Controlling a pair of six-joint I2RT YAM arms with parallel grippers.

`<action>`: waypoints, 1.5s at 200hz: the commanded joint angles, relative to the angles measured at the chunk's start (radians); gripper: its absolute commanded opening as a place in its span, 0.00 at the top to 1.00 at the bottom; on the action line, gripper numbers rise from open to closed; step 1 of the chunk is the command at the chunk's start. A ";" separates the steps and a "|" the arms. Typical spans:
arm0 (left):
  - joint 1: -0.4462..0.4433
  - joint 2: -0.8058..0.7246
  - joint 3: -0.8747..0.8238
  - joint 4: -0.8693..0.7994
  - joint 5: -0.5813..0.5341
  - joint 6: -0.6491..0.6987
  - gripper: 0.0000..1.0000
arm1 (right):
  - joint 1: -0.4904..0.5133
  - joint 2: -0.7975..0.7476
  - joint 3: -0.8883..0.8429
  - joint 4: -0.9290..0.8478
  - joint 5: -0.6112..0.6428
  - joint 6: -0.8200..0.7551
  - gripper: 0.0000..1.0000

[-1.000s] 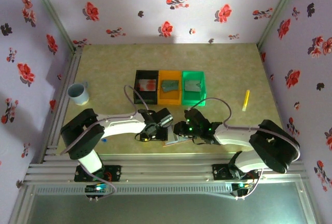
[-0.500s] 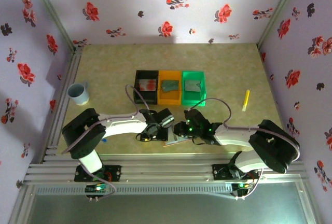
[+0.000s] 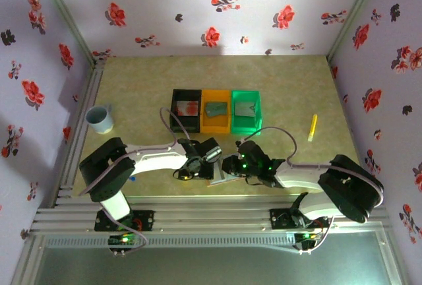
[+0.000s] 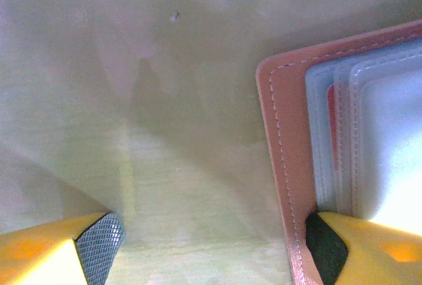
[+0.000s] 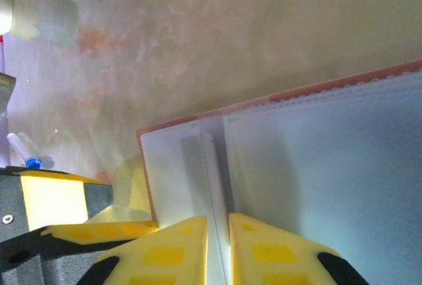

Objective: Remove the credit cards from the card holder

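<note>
At the near middle of the mottled olive-beige surface [image 3: 145,80], just ahead of the arm bases: small book-like folding card holder [image 4: 285,166], pinkish-tan with a stitched border outside, blue-grey layered pockets inside, lying open and flat; a red-orange sliver tucked in at the edge of the outer pockets.

Left gripper [image 4: 212,245] low at the holder's left side, jaws spread wide, holding nothing; one black textured pad [image 4: 100,240] over bare surface beside the holder, the other pad [image 4: 326,249] down at the holder's stitched border, contact unclear.

Right gripper [image 5: 217,249] at the holder's right side, jaws set narrow; yellow fingers [image 5: 273,252] nearly together, with a thin pale strip [image 5: 214,173] standing up from the pockets between them; card or pocket leaf, cannot tell.

Farther back, mid-surface, three small open bins touching in a row:
- black plastic bin [image 3: 186,127] on the left, a small pale credit card [image 3: 187,107] with a red blotch lying inside;
- orange plastic bin [image 3: 216,127] in the middle, a flat grey-green item [image 3: 215,109] inside;
- green plastic bin [image 3: 258,110] on the right, a flat pale grey piece [image 3: 245,108] inside.

Blue-grey cup [image 3: 100,119] upright, well left of the bins; slim yellow stick [image 3: 313,126] lying right of the bins, apart from them.
</note>
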 commanded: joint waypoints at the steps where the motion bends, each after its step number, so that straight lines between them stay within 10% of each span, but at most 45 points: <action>1: -0.031 0.146 -0.068 0.198 0.149 -0.014 0.20 | 0.015 -0.016 -0.013 0.110 -0.114 0.025 0.86; 146: -0.032 0.128 -0.076 0.200 0.149 -0.013 0.20 | 0.016 -0.068 -0.057 0.221 -0.190 0.025 0.88; 300: 0.036 0.015 -0.069 0.085 0.068 0.082 0.20 | 0.008 -0.196 0.014 -0.203 0.044 -0.060 0.67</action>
